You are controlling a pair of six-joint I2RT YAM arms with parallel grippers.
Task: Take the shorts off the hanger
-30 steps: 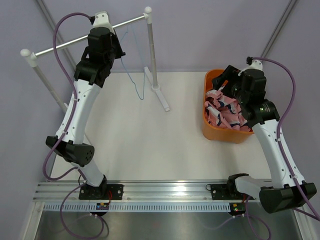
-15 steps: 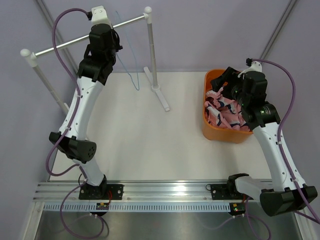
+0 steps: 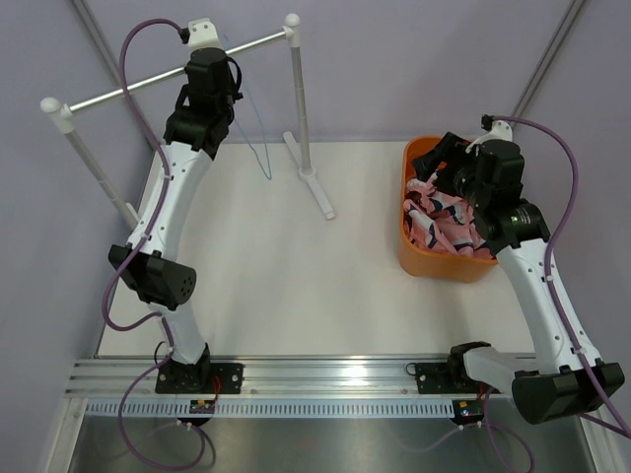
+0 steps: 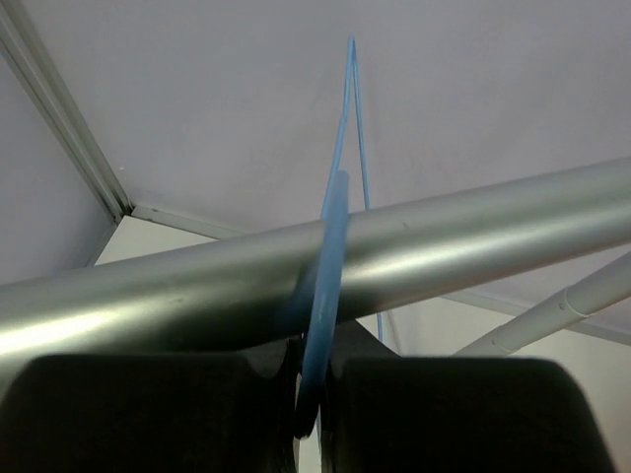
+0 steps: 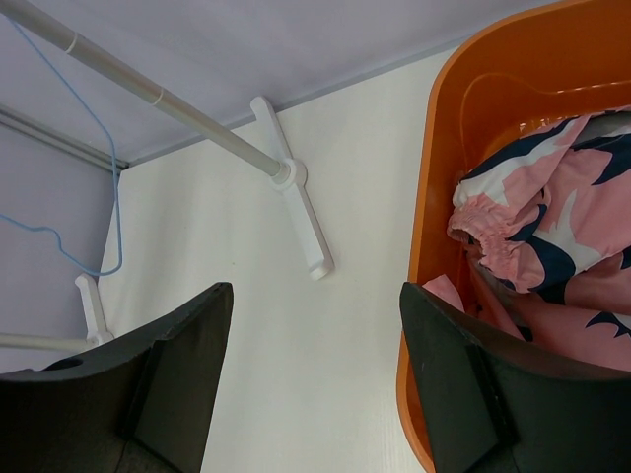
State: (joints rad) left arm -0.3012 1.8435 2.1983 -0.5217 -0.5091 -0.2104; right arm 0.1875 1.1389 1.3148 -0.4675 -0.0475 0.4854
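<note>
I find the left gripper (image 4: pixel 314 394) clamped shut on the hanger (image 4: pixel 331 246), which crosses the rail (image 4: pixel 473 236). The right gripper (image 5: pixel 311 305) stands wide open, empty, over the basket (image 5: pixel 444 148) rim. The shorts (image 5: pixel 552 217) lie inside that basket.

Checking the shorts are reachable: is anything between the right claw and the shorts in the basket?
Nothing visible does. The open right claw hangs over the orange basket at its rim, and the shorts lie uncovered inside. The light-blue hanger is across the table, pinched in the left claw at the clothes rail.
</note>
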